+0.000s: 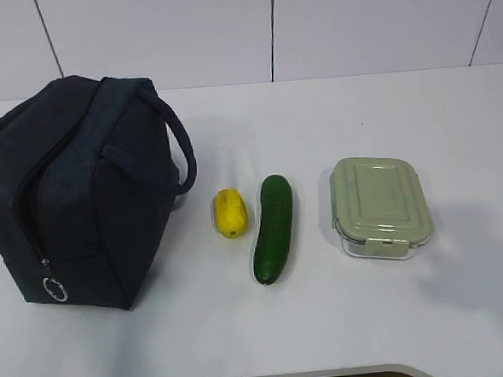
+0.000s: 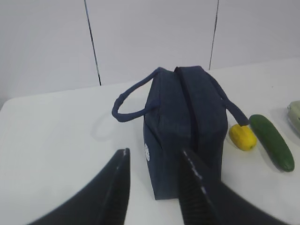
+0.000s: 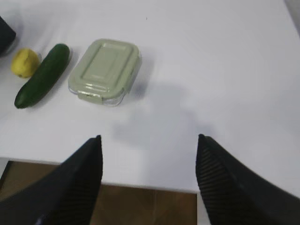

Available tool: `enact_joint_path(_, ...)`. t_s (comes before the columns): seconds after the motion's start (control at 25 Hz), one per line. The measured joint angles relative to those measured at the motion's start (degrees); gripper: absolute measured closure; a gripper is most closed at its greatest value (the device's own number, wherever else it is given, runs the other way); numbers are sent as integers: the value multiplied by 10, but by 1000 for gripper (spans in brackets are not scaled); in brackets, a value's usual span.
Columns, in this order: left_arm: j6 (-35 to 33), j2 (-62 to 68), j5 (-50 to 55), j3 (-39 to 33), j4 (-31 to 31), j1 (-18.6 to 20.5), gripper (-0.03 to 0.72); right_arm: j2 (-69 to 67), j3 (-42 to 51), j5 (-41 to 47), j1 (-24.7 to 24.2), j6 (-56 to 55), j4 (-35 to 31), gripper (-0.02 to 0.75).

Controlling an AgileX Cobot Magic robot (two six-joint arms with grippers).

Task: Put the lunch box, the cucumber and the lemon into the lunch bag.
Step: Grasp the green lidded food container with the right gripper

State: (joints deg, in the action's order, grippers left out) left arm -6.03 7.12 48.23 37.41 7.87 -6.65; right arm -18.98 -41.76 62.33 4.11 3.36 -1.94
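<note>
Table (image 1: 370, 318) holds everything in a row: lunch bag (image 1: 81, 190) unzipped on the left, then lemon (image 1: 230, 212), cucumber (image 1: 274, 228) just beside it, and lunch box (image 1: 379, 206) on the right, lid on. Left gripper (image 2: 154, 187) hovers partly parted, empty, near the bag. Right gripper (image 3: 147, 173) hangs wide, holding nothing.

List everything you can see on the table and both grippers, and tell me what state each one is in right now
lunch bag: upright, zipper open, nothing put in yet.
lunch box: on the table, green lid on.
cucumber: lying flat between lemon and lunch box, whole.
lemon: lying beside the bag, whole.
left gripper: open, empty, above the table near the bag.
right gripper: open wide, empty.
</note>
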Motion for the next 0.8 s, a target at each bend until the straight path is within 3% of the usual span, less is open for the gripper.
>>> enact_joint_path(0.32, 0, 99, 25, 17, 46, 0, 446, -151, -54, 43, 0, -34, -19, 239)
enact_joint_path(0.8, 0, 223, 99, 74, 65, 0, 446, -366, -108, -22, -1, -30, -56, 239)
